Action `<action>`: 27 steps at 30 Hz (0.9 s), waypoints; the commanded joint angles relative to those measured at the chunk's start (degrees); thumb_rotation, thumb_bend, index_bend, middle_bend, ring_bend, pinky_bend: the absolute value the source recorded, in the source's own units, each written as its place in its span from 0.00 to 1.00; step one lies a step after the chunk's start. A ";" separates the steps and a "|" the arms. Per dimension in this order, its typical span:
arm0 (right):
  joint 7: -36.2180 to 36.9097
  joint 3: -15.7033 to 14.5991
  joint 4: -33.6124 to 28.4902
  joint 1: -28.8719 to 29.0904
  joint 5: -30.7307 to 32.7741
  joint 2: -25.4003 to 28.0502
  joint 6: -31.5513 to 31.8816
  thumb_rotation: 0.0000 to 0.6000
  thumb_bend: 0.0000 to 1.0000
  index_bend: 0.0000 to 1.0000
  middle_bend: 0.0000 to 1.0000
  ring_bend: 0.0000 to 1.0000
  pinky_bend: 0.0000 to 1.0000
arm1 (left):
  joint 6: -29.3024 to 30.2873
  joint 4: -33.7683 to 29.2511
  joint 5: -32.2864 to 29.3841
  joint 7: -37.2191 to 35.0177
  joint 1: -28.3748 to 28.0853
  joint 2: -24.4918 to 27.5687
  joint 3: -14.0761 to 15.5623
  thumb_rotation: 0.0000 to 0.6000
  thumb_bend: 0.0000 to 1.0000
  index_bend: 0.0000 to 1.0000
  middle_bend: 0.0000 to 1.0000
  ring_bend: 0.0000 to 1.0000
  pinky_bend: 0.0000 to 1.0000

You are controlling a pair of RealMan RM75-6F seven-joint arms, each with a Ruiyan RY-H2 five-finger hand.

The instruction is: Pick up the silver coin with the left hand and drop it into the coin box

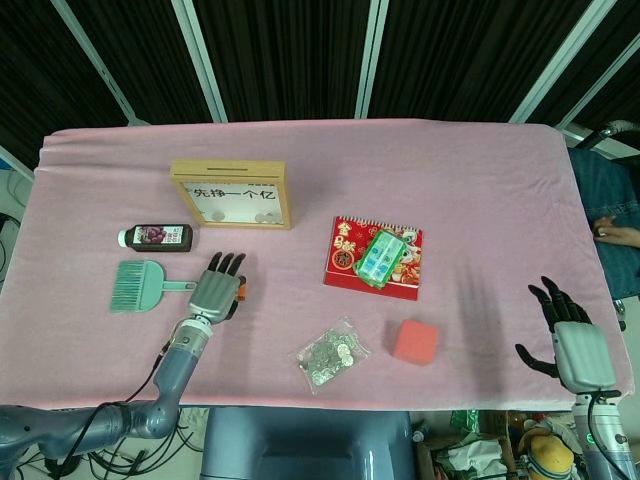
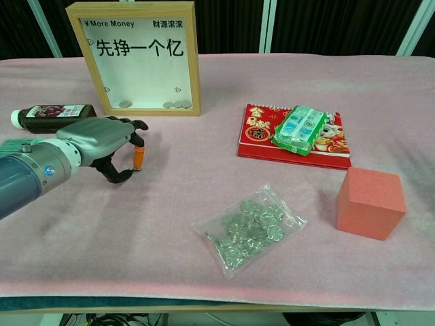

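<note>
The coin box point(image 1: 232, 194) point(image 2: 139, 58) is a wooden frame with a white front, standing at the back left; a few coins lie at its bottom. My left hand point(image 1: 214, 290) point(image 2: 95, 144) hovers in front of it with fingers curled. A small silver coin point(image 2: 138, 169) shows pinched between the orange fingertip point(image 2: 138, 157) and the thumb. A clear bag of silver coins point(image 1: 328, 352) point(image 2: 250, 227) lies on the pink cloth near the front middle. My right hand point(image 1: 572, 340) hangs open off the table's right front corner, seen only in the head view.
A dark bottle point(image 1: 157, 237) point(image 2: 51, 114) lies left of the left hand, with a green brush point(image 1: 135, 284) below it. A red booklet point(image 1: 350, 262) point(image 2: 262, 139) carries a green packet point(image 1: 381, 256) point(image 2: 299, 129). A red foam cube point(image 1: 415, 341) point(image 2: 370, 202) sits front right.
</note>
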 commanded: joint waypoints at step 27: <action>0.20 -0.05 -0.47 0.16 0.70 0.24 -0.88 1.00 0.16 0.13 0.02 0.10 0.19 | 0.34 2.44 6.03 -6.07 0.90 -1.36 -0.13 1.00 0.42 0.46 0.06 0.00 0.00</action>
